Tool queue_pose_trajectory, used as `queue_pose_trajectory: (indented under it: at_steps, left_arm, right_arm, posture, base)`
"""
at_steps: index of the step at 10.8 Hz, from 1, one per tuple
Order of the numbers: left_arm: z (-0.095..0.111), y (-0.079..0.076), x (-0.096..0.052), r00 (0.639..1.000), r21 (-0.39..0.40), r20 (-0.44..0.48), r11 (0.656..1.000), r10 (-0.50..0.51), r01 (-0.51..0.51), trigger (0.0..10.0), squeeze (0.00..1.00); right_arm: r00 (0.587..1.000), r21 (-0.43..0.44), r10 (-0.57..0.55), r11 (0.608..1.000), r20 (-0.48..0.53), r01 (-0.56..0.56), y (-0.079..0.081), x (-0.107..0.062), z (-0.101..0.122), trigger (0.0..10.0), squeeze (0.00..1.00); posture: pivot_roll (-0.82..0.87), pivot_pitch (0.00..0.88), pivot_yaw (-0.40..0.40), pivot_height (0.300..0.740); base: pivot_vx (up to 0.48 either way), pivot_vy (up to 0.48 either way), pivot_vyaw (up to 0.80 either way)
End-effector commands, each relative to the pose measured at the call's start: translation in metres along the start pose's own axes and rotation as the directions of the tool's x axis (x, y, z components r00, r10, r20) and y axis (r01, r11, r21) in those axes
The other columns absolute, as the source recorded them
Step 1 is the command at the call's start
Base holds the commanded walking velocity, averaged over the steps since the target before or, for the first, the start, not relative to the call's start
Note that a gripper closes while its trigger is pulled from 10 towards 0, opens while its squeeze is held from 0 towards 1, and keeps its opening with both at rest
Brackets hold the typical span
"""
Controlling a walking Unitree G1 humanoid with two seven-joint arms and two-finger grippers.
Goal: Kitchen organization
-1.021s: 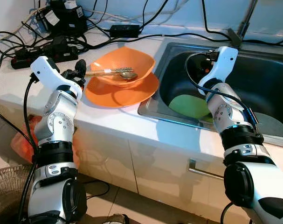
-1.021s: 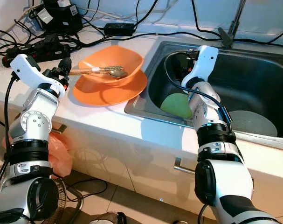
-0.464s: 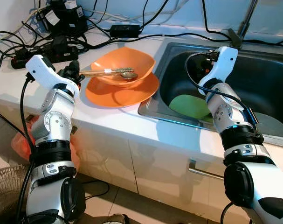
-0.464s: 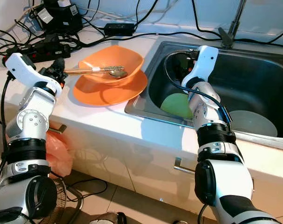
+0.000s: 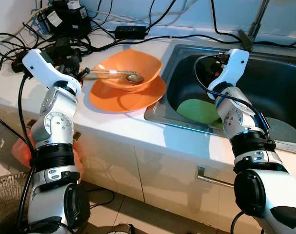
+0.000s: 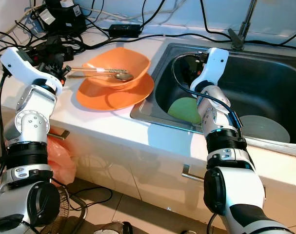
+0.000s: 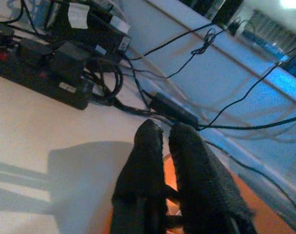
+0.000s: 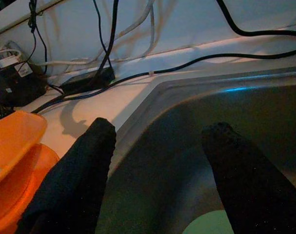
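Above the surface (image 5: 113, 122), the left claw (image 5: 75, 68), pinched closed, hovers at nine o'clock of the orange bowl (image 5: 128, 68); the right claw (image 8: 157, 170) gapes over the sink (image 5: 279, 87).

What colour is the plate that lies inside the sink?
The plate is light green, seen best in the left eye view.

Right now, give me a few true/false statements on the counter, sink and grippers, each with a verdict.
1. The bowl sits on the plate. True.
2. The spoon lies in the sink. False: it lies in the bowl.
3. The right gripper is open over the sink. True.
4. The green plate is on the counter. False: it is in the sink.
5. The left gripper is spread wide. False: its fingers are nearly together, at the bowl's edge.
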State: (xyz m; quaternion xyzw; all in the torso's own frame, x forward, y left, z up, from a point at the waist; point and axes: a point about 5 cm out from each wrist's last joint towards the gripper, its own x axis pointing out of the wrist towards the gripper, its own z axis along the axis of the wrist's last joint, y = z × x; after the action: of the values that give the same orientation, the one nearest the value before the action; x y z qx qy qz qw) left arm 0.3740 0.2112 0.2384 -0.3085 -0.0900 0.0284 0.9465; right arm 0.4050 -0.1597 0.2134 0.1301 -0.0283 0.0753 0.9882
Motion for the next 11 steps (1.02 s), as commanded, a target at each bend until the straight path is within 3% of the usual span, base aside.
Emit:
queue_pose_trajectory:
  at_steps: [1, 4, 7, 8, 9, 11]
  left_arm:
    - [0.008, -0.002, 0.001, 1.000, 0.019, 0.021, 1.000, -0.003, 0.002, 0.0, 0.00]
    - [0.023, -0.005, 0.002, 0.995, 0.008, 0.099, 0.999, -0.032, 0.031, 0.0, 0.00]
    - [0.031, -0.012, 0.005, 0.989, -0.006, 0.121, 0.996, -0.085, 0.086, 0.0, 0.00]
    - [0.032, -0.016, 0.006, 0.986, -0.037, 0.125, 0.993, -0.110, 0.115, 0.0, 0.00]
    - [0.032, -0.019, 0.006, 0.984, -0.058, 0.123, 0.989, -0.127, 0.135, 0.0, 0.00]
    - [0.029, -0.026, 0.006, 0.978, -0.091, 0.102, 0.978, -0.180, 0.190, 0.0, 0.00]
  right_arm:
    - [1.000, -0.002, -0.004, 1.000, 0.001, 0.004, 0.000, -0.001, -0.002, 10.0, 0.00]
    - [1.000, 0.001, -0.002, 1.000, 0.003, 0.002, 0.001, -0.001, -0.002, 10.0, 0.00]
    - [0.991, -0.018, 0.130, 0.991, -0.001, -0.130, 0.006, -0.004, 0.003, 10.0, 0.00]
    - [0.962, -0.043, 0.271, 0.961, -0.027, -0.272, 0.009, -0.011, 0.005, 10.0, 0.00]
    - [0.938, -0.053, 0.343, 0.937, -0.038, -0.345, 0.011, -0.016, 0.006, 10.0, 0.00]
    - [0.844, -0.059, 0.530, 0.843, -0.084, -0.535, 0.015, -0.036, 0.008, 10.0, 0.00]
  posture:
    - [0.14, 0.075, 0.111, 0.740]
    - [0.14, 0.073, 0.112, 0.740]
    - [0.14, 0.071, 0.112, 0.740]
    - [0.13, 0.072, 0.114, 0.740]
    - [0.13, 0.072, 0.114, 0.740]
    - [0.12, 0.073, 0.119, 0.740]
  base:
    - [0.000, 0.000, 0.00]
    - [0.000, 0.000, 0.00]
    - [0.000, 0.000, 0.00]
    - [0.000, 0.000, 0.00]
    - [0.000, 0.000, 0.00]
    - [0.000, 0.000, 0.00]
